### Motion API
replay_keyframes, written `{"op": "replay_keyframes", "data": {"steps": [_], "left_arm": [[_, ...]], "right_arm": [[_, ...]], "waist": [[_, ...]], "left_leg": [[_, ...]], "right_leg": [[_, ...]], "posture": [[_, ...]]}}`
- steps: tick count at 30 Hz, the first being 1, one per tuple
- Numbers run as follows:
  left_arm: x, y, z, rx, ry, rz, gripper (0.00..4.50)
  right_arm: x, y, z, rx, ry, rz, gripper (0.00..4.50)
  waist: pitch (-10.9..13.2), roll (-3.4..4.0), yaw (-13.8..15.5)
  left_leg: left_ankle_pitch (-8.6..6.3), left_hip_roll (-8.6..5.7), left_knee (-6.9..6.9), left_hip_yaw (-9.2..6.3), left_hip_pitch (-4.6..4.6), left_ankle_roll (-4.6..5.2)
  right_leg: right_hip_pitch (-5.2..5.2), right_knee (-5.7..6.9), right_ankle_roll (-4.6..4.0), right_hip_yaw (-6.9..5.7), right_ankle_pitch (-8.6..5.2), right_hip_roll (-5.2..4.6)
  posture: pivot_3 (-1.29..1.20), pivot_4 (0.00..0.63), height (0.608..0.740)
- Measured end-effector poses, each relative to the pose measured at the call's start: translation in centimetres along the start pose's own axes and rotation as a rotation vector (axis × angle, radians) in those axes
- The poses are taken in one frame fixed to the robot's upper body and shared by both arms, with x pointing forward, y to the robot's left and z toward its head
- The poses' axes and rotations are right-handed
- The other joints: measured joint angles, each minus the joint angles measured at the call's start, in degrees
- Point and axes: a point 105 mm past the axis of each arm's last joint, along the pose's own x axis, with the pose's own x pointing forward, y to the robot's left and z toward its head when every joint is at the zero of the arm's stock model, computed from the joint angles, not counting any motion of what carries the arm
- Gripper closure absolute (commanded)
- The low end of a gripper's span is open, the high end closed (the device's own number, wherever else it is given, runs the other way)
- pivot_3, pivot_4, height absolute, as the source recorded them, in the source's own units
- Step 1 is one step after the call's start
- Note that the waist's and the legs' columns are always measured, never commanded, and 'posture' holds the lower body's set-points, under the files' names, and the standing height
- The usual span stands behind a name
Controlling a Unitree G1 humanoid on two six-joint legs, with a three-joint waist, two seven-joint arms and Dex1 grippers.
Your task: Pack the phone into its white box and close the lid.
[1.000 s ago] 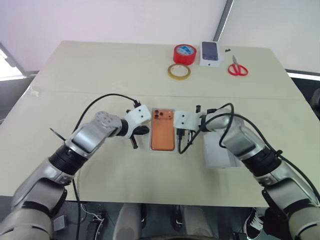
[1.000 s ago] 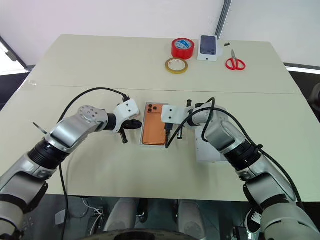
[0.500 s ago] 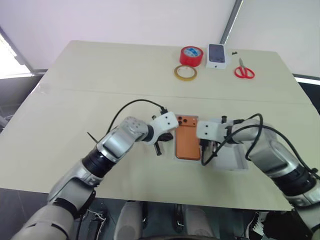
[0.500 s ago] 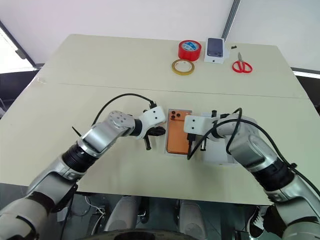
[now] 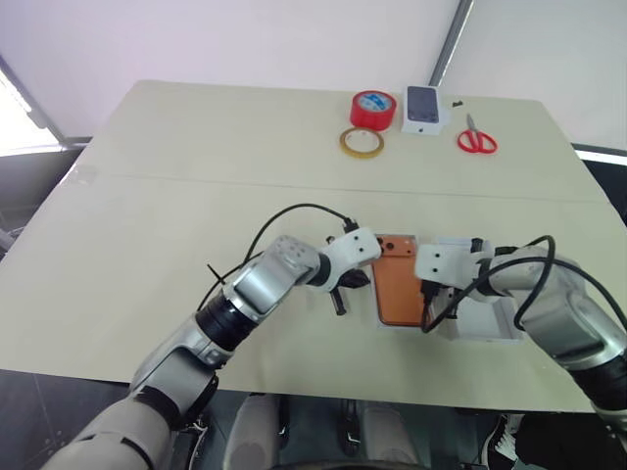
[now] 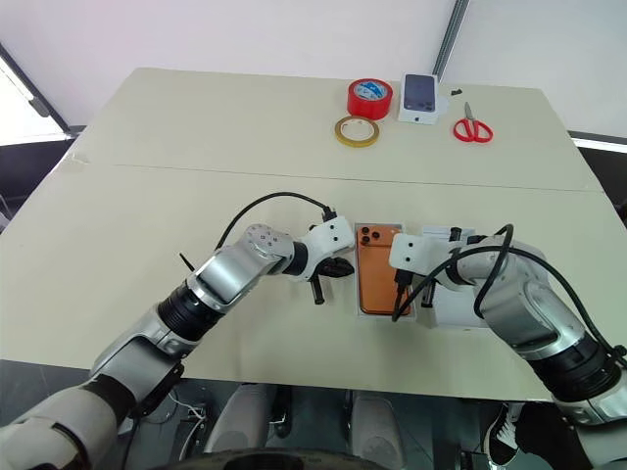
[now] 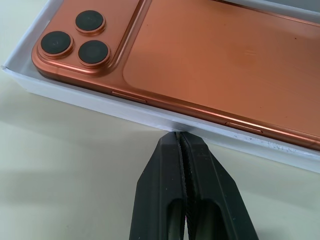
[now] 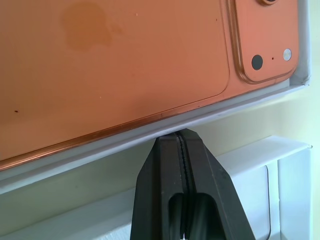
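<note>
Hands, L & R, both pinched shut w/ nothing held, flanked the white box, tips at its walls, phone inside btwn them.

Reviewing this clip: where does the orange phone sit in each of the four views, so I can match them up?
Left eye view: phone low, right of centre, in the white box.
Right eye view: phone near centre, slightly low.
Left wrist view: across the upper frame.
Right wrist view: covering the upper part.
Shared landmark: the camera cluster.
</note>
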Motion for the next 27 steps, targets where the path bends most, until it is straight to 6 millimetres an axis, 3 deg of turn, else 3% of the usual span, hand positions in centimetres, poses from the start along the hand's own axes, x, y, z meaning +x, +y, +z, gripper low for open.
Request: {"op": "replay_keyframes", "data": {"steps": [5,10,13,18,23,27], "left_arm": [[-0.4,0.0,0.0,0.005,-0.001,-0.007,4.37],[-2.2,1.0,0.0,0.012,-0.021,0.023,4.37],[-3.9,2.1,-0.8,-0.010,-0.042,0.077,4.41],[-6.1,2.0,-1.4,-0.029,-0.188,0.097,4.41],[-8.3,-0.5,-2.1,0.027,-0.313,0.033,4.41],[-8.8,-1.9,-1.8,0.064,-0.367,-0.003,4.41]], "right_arm": [[-0.7,-0.3,0.1,-0.005,-0.019,0.002,4.50],[-2.4,-1.3,0.4,0.028,-0.065,-0.008,4.50],[-3.8,-2.4,0.4,0.149,-0.100,-0.017,3.59],[-5.1,-2.8,-0.3,0.439,-0.100,-0.006,1.14],[-5.0,-1.5,-0.9,0.761,-0.028,0.065,1.14],[-4.3,-1.2,-1.3,0.868,0.006,0.067,1.14]], "waist": [[0.0,0.00,0.0],[0.0,0.03,-0.2],[0.0,0.04,-0.5],[0.0,0.06,-0.6],[0.0,0.10,-1.3],[0.0,0.11,-1.5]], "left_leg": [[0.00,0.01,0.00,0.00,0.01,0.00],[0.00,0.04,-0.01,0.00,0.06,0.00],[0.00,0.08,-0.03,-0.01,0.15,0.00],[-0.01,0.11,-0.05,-0.01,0.15,-0.02],[-0.02,0.10,-0.08,0.00,0.17,-0.04],[-0.02,0.05,-0.10,0.03,0.17,-0.04]], "right_leg": [[0.00,0.01,0.00,0.00,0.00,0.02],[0.02,0.04,0.00,0.00,0.00,0.04],[0.07,0.06,0.00,0.01,0.00,0.05],[0.08,0.05,-0.03,0.03,0.01,-0.15],[0.07,0.04,-0.07,0.13,0.02,-0.27],[0.09,-0.01,-0.08,0.14,0.02,-0.32]], "posture": [[0.00,0.150,0.740],[0.00,0.150,0.740],[0.00,0.150,0.740],[0.00,0.150,0.740],[0.00,0.150,0.740],[0.00,0.150,0.740]]}}
